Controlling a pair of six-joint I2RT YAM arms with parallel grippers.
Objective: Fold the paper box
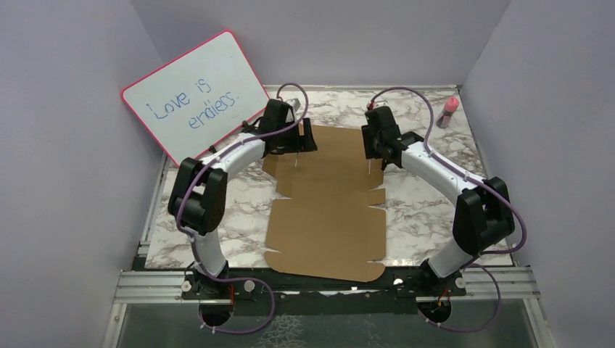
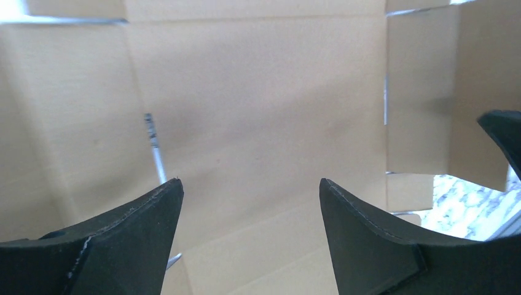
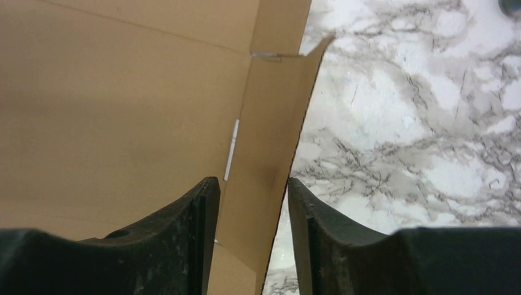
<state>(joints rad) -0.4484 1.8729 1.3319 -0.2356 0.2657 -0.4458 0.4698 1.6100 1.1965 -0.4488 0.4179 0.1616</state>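
The paper box [image 1: 326,210] lies as a flat die-cut sheet in the middle of the marble table [image 1: 420,210], its long axis running away from the arm bases and only its right side flap folded up so far, so the folding looks barely begun. Both arms reach to the sheet's far end, one on each side, probably because the flaps there have to be raised as a pair. The left claw [image 2: 250,184] hangs over the far left part of the cardboard with its fingers spread wide and nothing between them; it seems placed to press or steady the panel rather than pinch it. The right claw [image 3: 253,181] stands about half open, straddling the right side flap [image 3: 270,141], whose free edge runs down into the gap. The fingers do not appear to clamp it, and the flap looks steeply raised off the table there. Lifting a flap along its crease would suit this straddling pose. The pink-framed whiteboard [image 1: 196,94] leans at the back left, well apart from the work.
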